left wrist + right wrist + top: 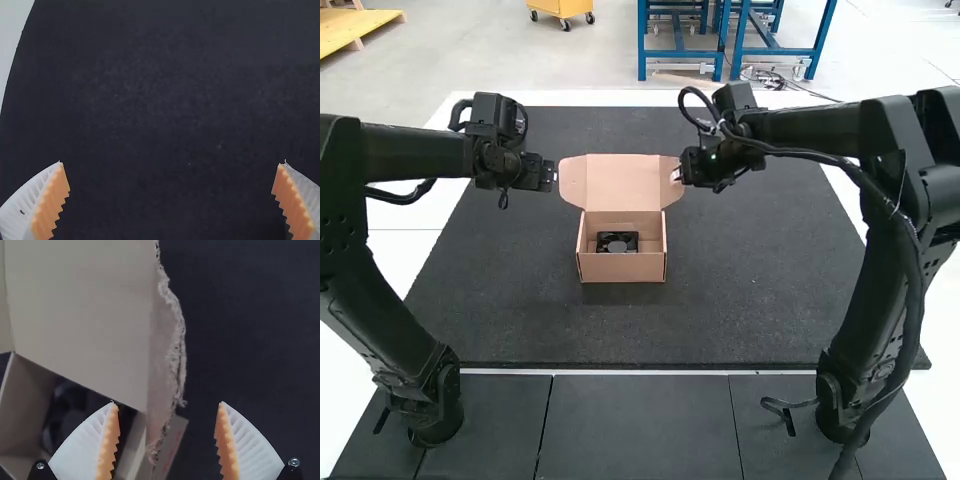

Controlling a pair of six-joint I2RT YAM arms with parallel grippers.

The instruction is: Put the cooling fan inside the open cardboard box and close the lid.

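High view puts the cardboard box near the middle of the black mat, a little toward its far edge. The box is open and the cooling fan lies flat on its floor, a dark square with a round hub. The lid stands folded back from the box's far wall and leans toward the far edge of the mat.

The left gripper hangs just beside the lid's left edge, over bare mat on the side toward the mat's left edge. In the left wrist view its white ribbed fingers with orange pads are spread wide, with nothing between them but the mat underneath.

The right gripper is at the lid's right edge. In the right wrist view its fingers are also apart, and the lid's ragged side flap runs down into the gap between them. Neither pad presses on the cardboard there, so the flap is not clamped. I cannot tell whether the flap brushes either finger.
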